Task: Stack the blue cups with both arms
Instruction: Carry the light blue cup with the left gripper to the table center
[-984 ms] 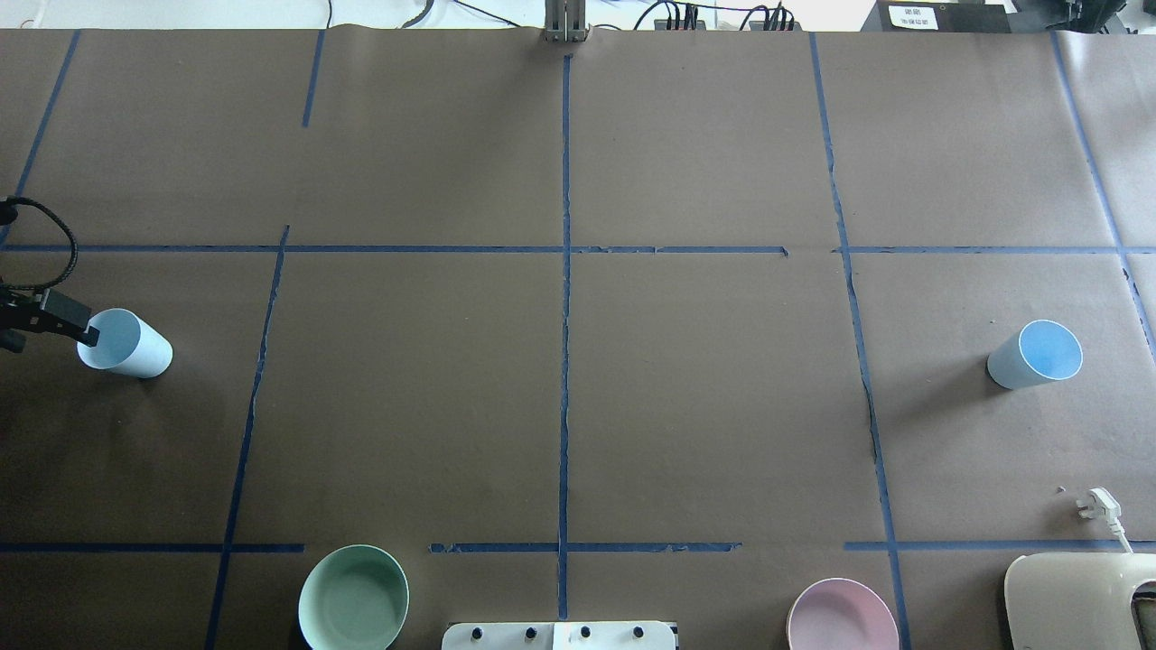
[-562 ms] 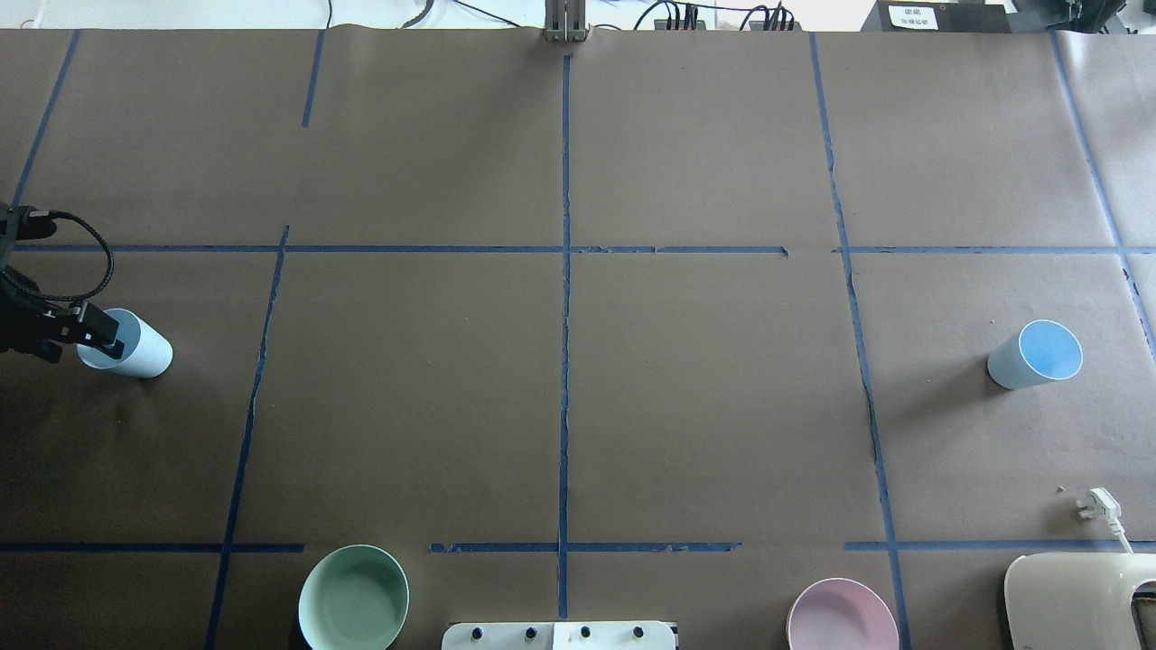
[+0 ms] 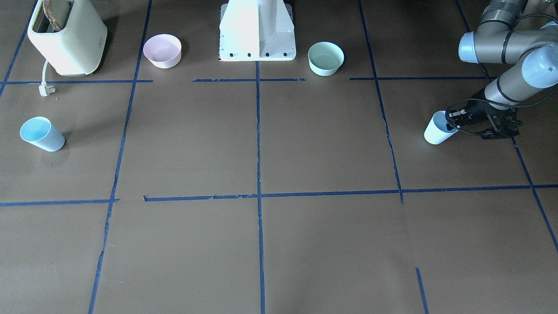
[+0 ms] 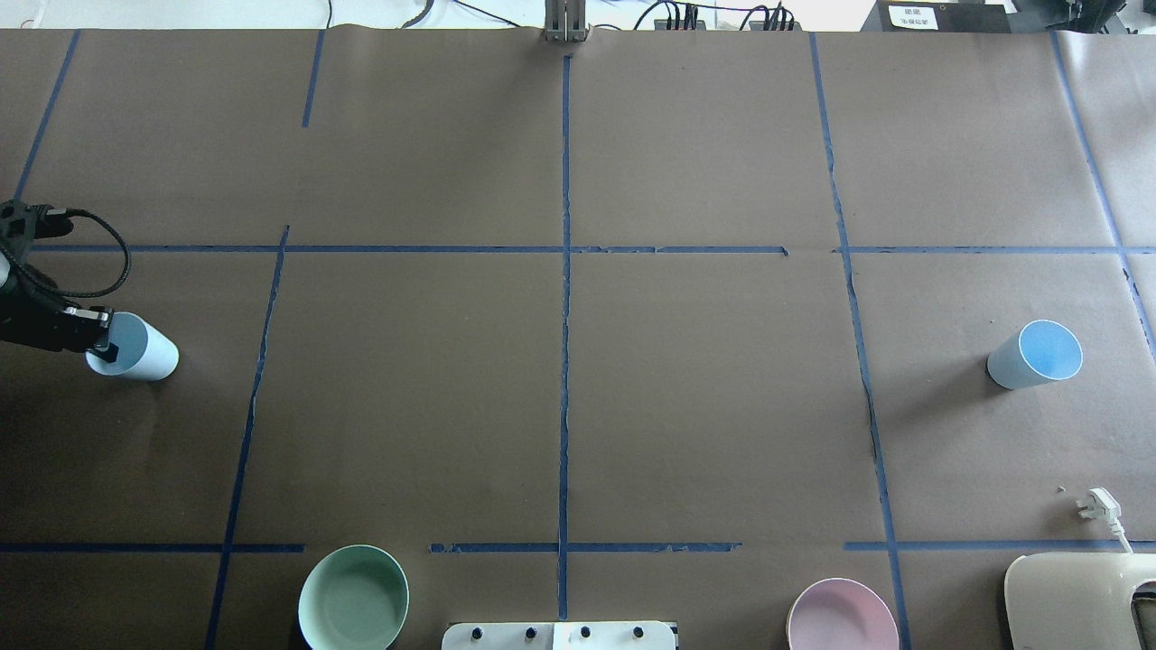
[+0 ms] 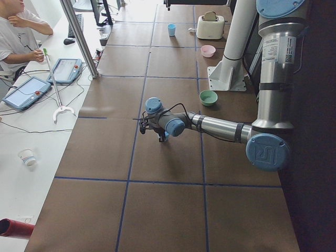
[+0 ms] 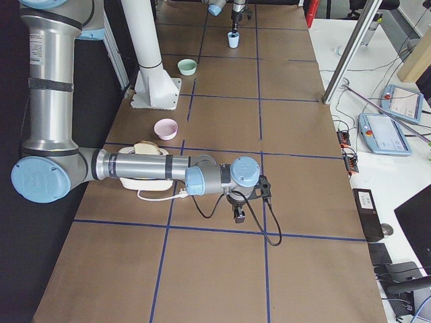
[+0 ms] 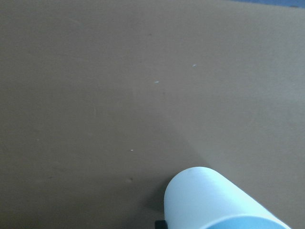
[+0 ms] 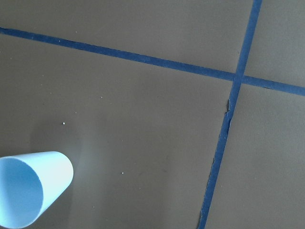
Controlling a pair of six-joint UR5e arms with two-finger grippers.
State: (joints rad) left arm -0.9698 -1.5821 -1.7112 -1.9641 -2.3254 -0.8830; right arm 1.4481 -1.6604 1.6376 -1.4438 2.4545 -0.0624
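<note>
One blue cup point(image 4: 144, 354) stands at the far left of the overhead view and also shows in the front view point(image 3: 436, 133). My left gripper point(image 4: 101, 339) is at its rim, with one finger reaching into the mouth. The gap between the fingers is hidden, so I cannot tell whether it is shut. The left wrist view shows this cup point(image 7: 209, 200) close below. The other blue cup point(image 4: 1034, 354) stands alone at the far right. My right gripper point(image 6: 238, 214) shows in the exterior right view, hanging above the table. The right wrist view has this cup point(image 8: 31, 191) at lower left.
A mint-green bowl point(image 4: 352, 598) and a pink bowl point(image 4: 842, 618) sit near the white pedestal point(image 3: 257, 30). A cream toaster point(image 3: 67, 37) with a loose plug point(image 4: 1097, 504) stands by the right cup's corner. A person point(image 5: 16, 31) sits beyond the table.
My left gripper has come in from the left to the left cup's rim, its cable loop swinging right. That cup has shifted slightly right. The right cup has not moved.
</note>
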